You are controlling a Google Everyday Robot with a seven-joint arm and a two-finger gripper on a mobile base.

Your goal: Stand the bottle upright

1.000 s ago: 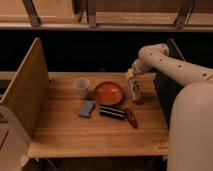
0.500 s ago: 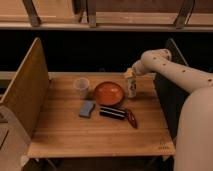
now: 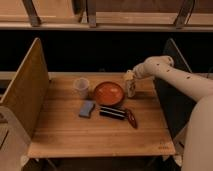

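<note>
The small whitish bottle [image 3: 131, 88] with a pale cap is held upright by my gripper over the wooden table [image 3: 95, 135], just right of the orange bowl [image 3: 108, 93]. My gripper [image 3: 129, 76] is at the end of the white arm [image 3: 170, 75], right at the bottle's cap, over its top. The translucent plastic cup [image 3: 81, 87] stands left of the bowl.
A blue sponge [image 3: 87, 108], a dark flat package [image 3: 113, 112] and a red item [image 3: 131, 118] lie in front of the bowl. A wooden side panel [image 3: 22, 90] rises at the table's left; a dark panel [image 3: 172, 95] stands at its right.
The arm has turned a little, and the gripper still sits at the bottle's cap. The bottle is a little closer to the bowl.
</note>
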